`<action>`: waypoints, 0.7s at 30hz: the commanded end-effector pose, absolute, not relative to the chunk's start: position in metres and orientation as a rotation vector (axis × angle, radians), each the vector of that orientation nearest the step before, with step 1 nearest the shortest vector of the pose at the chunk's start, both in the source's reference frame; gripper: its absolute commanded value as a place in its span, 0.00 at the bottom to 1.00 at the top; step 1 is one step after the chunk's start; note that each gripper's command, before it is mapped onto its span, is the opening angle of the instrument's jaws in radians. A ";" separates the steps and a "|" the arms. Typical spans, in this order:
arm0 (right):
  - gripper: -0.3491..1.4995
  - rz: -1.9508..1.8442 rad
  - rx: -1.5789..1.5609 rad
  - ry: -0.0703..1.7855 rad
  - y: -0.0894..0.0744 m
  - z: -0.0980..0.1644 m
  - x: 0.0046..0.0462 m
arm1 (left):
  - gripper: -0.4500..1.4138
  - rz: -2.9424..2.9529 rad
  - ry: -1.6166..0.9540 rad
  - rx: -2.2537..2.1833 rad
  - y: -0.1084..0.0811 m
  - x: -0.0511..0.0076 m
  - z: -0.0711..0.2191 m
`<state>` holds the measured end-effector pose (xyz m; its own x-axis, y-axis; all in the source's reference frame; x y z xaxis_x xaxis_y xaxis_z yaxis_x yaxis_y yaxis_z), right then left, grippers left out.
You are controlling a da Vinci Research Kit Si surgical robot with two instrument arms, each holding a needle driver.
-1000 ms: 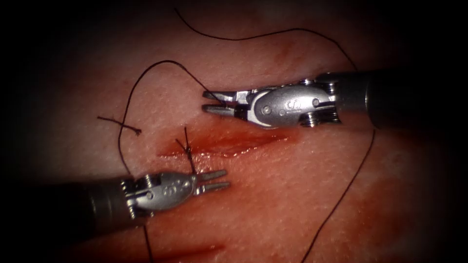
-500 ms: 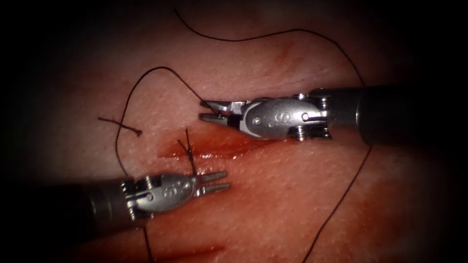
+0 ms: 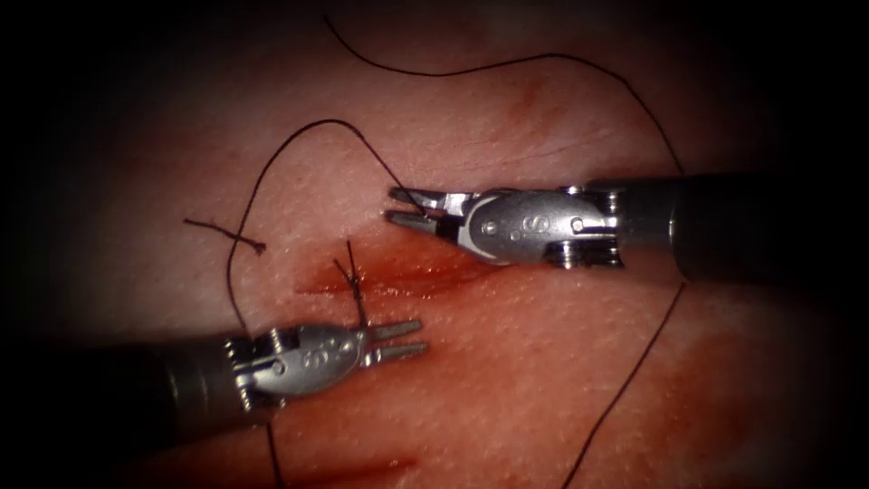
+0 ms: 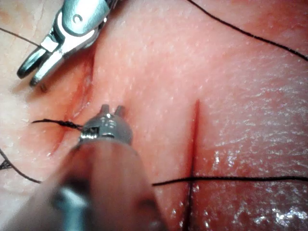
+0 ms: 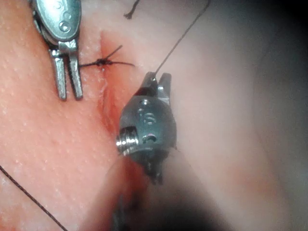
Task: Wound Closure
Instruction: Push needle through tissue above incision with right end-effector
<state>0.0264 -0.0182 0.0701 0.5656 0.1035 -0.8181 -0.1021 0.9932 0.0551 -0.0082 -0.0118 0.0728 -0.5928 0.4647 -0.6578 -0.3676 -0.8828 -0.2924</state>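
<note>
Pink tissue (image 3: pixel 543 362) carries everything, wet with red fluid (image 3: pixel 425 272) along the upper of its two horizontal cuts (image 3: pixel 407 276). The second, shorter cut lies near the lower edge of the endoscope view.

Two tools work here. One knotted stitch (image 3: pixel 358 285) crosses the left part of the cut, its two short tails standing up. One loose cut end of thread (image 3: pixel 222 234) lies on the tissue to the left, above the cut and well apart from the stitch. One long thread (image 3: pixel 579 63) arcs across the top, runs behind the right shaft and trails down the right side toward the lower edge; a second loop of it curves up and over from the left and comes down to the right tool's tip.

Entering horizontally from the right, the right tool (image 3: pixel 398 206) lies just above the cut with its tip pointing left. Its jaws stand slightly apart, the thread running in between them; the right wrist view (image 5: pixel 158 76) shows the thread leaving the tip, though whether it is actually pinched I cannot tell.

From the lower left, the left tool (image 3: pixel 412 337) lies just below the cut, near the stitch, pointing right. Its jaws are parted and hold nothing.
</note>
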 end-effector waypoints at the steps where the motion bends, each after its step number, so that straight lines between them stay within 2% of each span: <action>1: 0.00 0.124 0.005 0.962 -0.018 0.071 0.0269 | 0.23 2.444 -0.172 -1.061 -0.012 -0.0087 0.073; 14: 0.00 0.118 0.077 0.938 -0.019 0.072 0.0279 | 0.24 2.442 -0.177 -1.059 -0.011 -0.0088 0.073; 21: 0.00 0.299 0.179 0.930 -0.016 0.069 0.0288 | 0.24 2.440 -0.170 -1.056 -0.011 -0.0093 0.074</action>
<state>0.0279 -0.0168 0.0687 0.5586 0.3550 -0.7496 -0.1890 0.9345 0.3018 -0.0088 -0.0111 0.0734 -0.5920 0.4694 -0.6552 -0.3739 -0.8801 -0.2926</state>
